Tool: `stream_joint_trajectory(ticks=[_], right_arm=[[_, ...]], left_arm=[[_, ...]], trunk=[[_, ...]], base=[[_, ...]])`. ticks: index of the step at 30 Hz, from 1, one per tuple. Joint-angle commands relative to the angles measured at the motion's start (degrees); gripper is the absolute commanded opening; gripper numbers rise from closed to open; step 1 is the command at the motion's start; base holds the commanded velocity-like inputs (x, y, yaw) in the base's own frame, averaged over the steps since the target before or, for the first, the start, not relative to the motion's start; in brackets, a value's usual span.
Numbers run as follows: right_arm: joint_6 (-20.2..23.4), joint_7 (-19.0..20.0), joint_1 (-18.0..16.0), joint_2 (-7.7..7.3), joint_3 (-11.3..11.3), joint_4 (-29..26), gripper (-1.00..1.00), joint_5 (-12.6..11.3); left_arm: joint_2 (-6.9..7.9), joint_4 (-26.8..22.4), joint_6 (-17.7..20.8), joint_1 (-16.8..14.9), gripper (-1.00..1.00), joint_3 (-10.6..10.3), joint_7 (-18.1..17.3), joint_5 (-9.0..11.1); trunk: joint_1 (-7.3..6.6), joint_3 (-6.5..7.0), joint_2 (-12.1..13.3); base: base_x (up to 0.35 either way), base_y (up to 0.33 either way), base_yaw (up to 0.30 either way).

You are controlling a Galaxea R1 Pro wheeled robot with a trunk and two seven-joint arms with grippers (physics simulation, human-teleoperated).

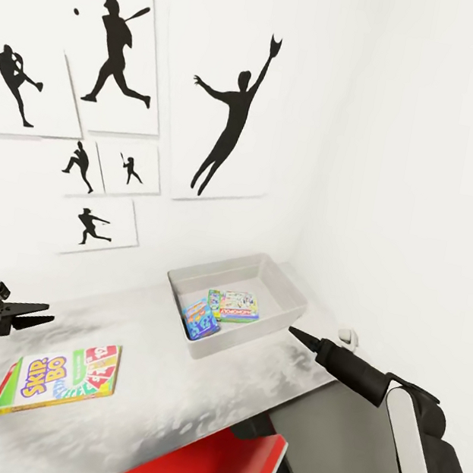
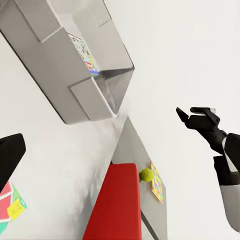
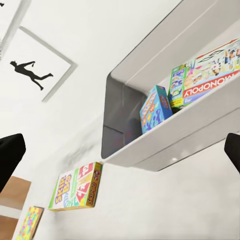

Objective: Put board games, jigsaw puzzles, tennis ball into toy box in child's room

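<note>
Head view, near to far: red chair (image 1: 205,470) tucked at the table (image 1: 144,375) edge, yellow-edged Skip-Bo board game (image 1: 58,380) flat on the white top near the left gripper (image 1: 42,316), whose fingers are spread a little and hold nothing. Right gripper (image 1: 298,335) hovers just beside the toy box (image 1: 288,295) rim; its tips look together here, but in the right wrist view the dark fingers (image 3: 11,157) sit well apart with nothing between, so empty. Toy box holds the small blue board game (image 1: 200,317) and the green-edged Monopoly box (image 1: 236,306), leaning together. Left wrist view shows the tennis ball (image 2: 146,174) touching or just beside a jigsaw puzzle (image 2: 157,181) on the lower grey section past the chair; another puzzle (image 3: 28,223) lies beyond the Skip-Bo. Judged step: two games in, Skip-Bo next. Next move calls for the left arm to drop to the box edge, pinch the thin side and carry it to the bin. Baseball silhouettes (image 1: 232,124) on far wall.
</note>
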Motion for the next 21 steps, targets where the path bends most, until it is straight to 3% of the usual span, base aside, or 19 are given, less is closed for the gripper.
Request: stream_joint_trajectory(ticks=[1,21], right_arm=[[0.3,0.2,-0.1,-0.01,-0.1,0.0,1.0,0.1],[0.3,0.2,-0.1,-0.03,-0.1,0.0,1.0,0.1]], left_arm=[[0.01,0.0,0.6,-0.1,1.0,-0.4,-0.2,0.3],[-0.31,0.0,0.5,-0.1,1.0,-0.4,-0.2,0.2]], trunk=[[0.03,-0.02,-0.1],[0.03,1.86,-0.1]], base=[[-0.019,0.0,0.0],[-0.004,0.0,0.023]])
